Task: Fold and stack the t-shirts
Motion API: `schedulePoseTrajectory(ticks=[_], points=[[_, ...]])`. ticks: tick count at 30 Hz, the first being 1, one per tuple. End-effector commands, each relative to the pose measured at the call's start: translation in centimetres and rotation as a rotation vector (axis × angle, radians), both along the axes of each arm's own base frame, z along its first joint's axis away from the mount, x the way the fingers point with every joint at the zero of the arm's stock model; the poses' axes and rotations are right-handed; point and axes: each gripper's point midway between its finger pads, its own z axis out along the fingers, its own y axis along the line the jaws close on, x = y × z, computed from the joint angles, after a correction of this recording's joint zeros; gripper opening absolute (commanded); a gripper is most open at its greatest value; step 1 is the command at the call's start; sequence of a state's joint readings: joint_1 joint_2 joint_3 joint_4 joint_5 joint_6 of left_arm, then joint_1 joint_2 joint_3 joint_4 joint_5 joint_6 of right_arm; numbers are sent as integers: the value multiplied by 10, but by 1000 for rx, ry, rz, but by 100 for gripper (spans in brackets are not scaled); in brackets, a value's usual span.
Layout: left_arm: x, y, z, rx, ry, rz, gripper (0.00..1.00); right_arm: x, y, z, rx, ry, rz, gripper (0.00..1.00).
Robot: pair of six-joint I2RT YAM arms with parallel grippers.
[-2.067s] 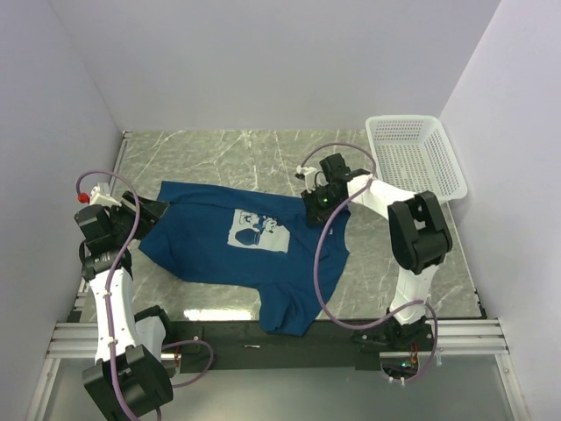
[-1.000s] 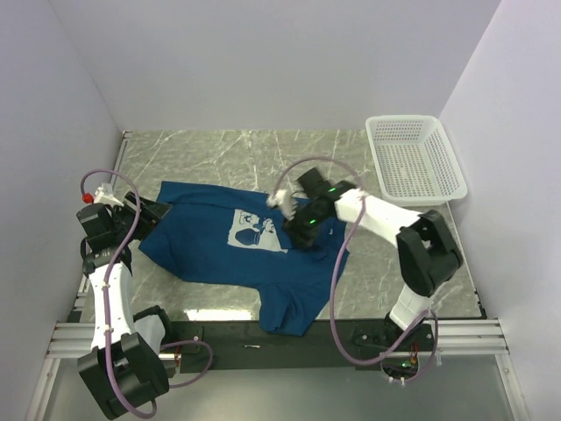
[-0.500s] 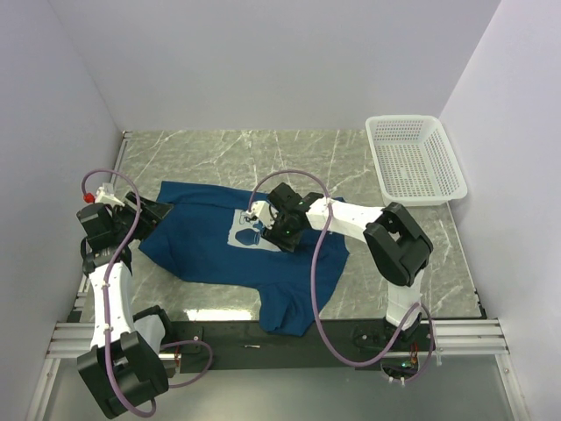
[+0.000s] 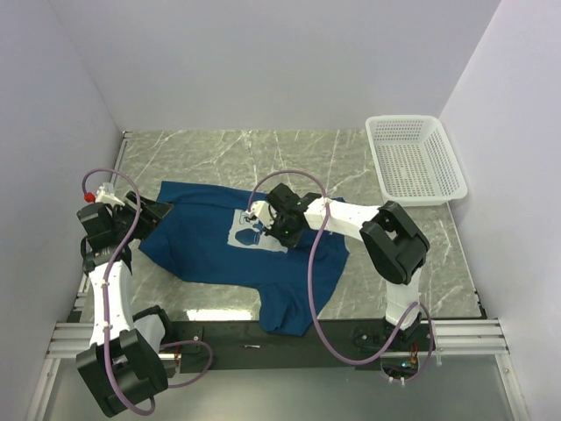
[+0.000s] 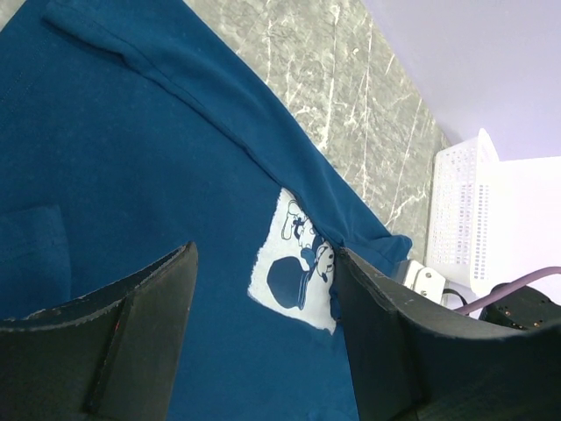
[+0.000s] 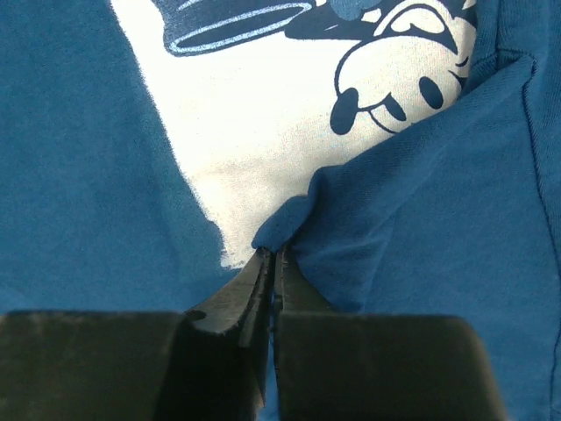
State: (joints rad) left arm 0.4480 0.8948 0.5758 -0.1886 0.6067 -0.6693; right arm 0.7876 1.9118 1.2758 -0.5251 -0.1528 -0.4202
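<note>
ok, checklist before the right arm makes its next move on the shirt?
1. Right gripper grips t-shirt: ok, jaws shut on a raised pleat at the white print's edge.
2. Single layer pinched: cannot tell.
3. Left gripper free: ok, open, nothing between its jaws.
4. Shirt lying flat: not ok, bunched near the pinch, a sleeve draped over the table's near edge.
5. Basket clear of the shirt: ok, apart at far right.

Ahead of the right tool (image 6: pixel 272 256), the print (image 6: pixel 280 132) runs off the top edge; the shirt (image 6: pixel 79 175) overruns every edge.
</note>
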Motion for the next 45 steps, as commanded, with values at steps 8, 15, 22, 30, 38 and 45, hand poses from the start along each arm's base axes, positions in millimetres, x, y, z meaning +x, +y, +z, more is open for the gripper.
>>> schedulePoseTrajectory(ticks=[8,15,22,30,38,45], points=[[2,-3,4,10,-33,-31,69,-16,25,50,157,27,102,0],[2,-3,4,11,-32,-30,70,-26,31,53,183,88,136,2],[2,-3,4,11,-34,-30,70,-16,26,45,145,56,100,12],[2,-3,4,11,-34,-30,70,-20,26,44,149,74,104,23],[2,-3,4,12,-34,-30,70,-24,28,48,165,86,117,6],[2,-3,4,11,-32,-30,70,-44,38,69,243,142,195,0]])
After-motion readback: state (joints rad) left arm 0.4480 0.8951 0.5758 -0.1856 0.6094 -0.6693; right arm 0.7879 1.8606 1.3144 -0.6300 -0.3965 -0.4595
